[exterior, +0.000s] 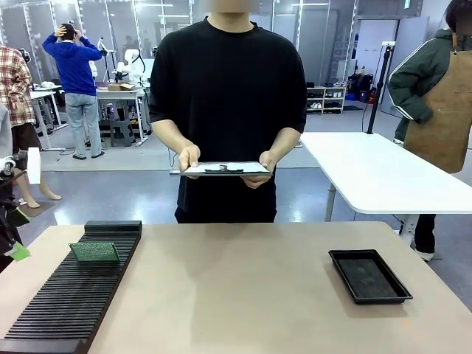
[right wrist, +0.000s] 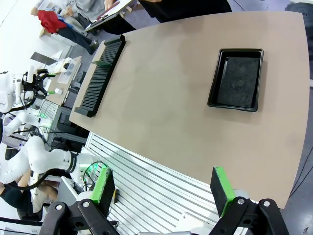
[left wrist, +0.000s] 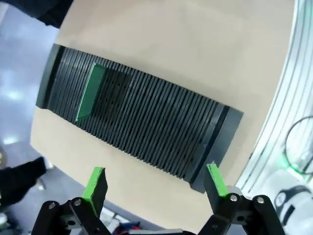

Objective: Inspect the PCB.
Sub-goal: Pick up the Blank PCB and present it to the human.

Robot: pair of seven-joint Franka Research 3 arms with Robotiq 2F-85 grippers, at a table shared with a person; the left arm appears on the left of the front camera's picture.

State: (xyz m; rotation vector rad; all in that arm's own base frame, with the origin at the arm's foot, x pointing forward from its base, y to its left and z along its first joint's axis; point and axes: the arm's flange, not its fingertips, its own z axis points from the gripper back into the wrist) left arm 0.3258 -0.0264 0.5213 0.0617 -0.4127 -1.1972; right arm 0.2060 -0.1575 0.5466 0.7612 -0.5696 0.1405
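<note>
1 PCB (exterior: 94,252) upright in 1 rack (exterior: 74,295), table (exterior: 236,295) left | 1 tray (exterior: 369,275), table right | 1 clipboard (exterior: 225,169) held by person (exterior: 228,88) | left gripper (left wrist: 155,176) open, empty | right gripper (right wrist: 162,178) open, empty

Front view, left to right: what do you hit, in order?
green rectangular PCB, standing in the black slotted rack → clipboard with white paper, held by the person → shallow black rectangular tray
</note>
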